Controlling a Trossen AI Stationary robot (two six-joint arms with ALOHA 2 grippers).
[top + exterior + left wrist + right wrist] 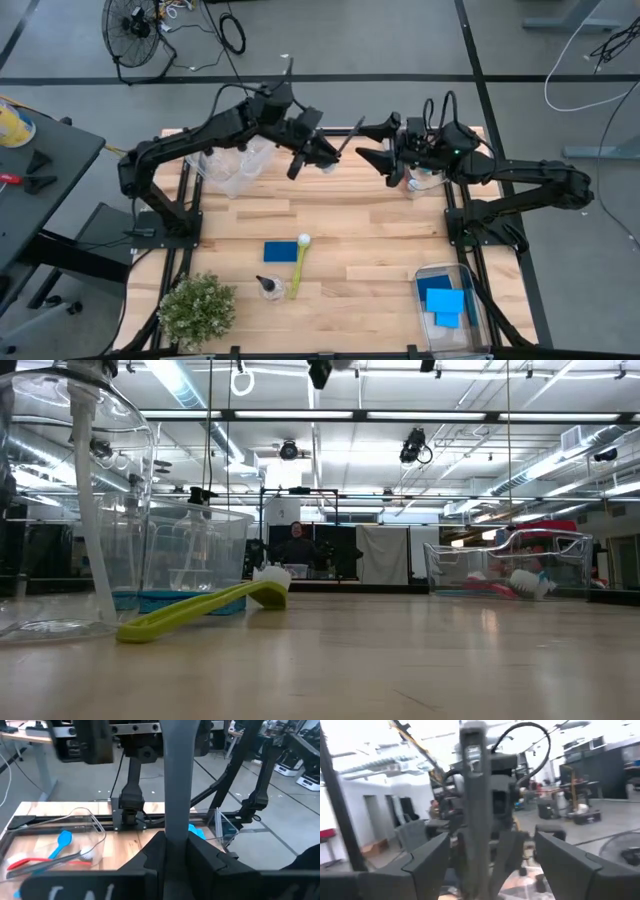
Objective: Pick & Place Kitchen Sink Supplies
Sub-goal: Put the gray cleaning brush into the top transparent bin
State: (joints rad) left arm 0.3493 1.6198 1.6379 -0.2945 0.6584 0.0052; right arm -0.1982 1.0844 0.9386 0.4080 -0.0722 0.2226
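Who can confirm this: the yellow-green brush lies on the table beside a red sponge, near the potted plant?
Wrong colour: the sponge beside the yellow-green brush is blue, not red, as the high view shows. The rest holds.

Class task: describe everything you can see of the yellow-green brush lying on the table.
The yellow-green brush is slim and looks like plastic, with a long, gently curved handle and a small white bristle head at one end. It lies flat on the wooden table, untouched by either gripper. Its head end sits beside a flat blue sponge; its handle end rests next to a small clear bottle with a black top. Whether it touches either cannot be told.
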